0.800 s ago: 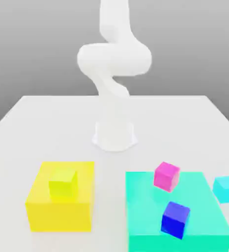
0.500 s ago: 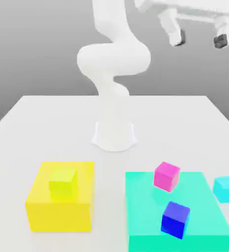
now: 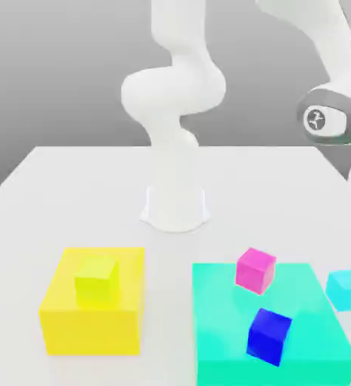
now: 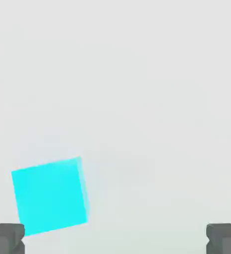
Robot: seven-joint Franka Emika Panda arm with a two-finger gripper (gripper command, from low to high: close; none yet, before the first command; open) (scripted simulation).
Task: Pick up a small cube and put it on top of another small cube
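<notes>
Four small cubes are in the exterior view. A cyan cube (image 3: 347, 289) lies on the white table at the exterior view's right. A magenta cube (image 3: 255, 269) and a blue cube (image 3: 269, 336) sit on the big teal block (image 3: 314, 332). A yellow-green cube (image 3: 96, 281) rests on the big yellow block (image 3: 65, 324). The arm's wrist (image 3: 329, 117) hangs at the right, above the cyan cube's area. In the hand view my gripper (image 4: 115, 240) stands open above the table with nothing between its fingers. The cyan cube (image 4: 49, 196) lies close to one fingertip (image 4: 6, 237), off to the side of the gap.
The robot's white base (image 3: 176, 200) stands mid-table behind the two big blocks. The table's right edge runs well away from the cyan cube. Bare table (image 3: 88, 196) lies left of the base and between the blocks.
The arm has swung from high at the upper right down to the exterior view's right edge, over the cyan cube's area. None of the cubes has moved.
</notes>
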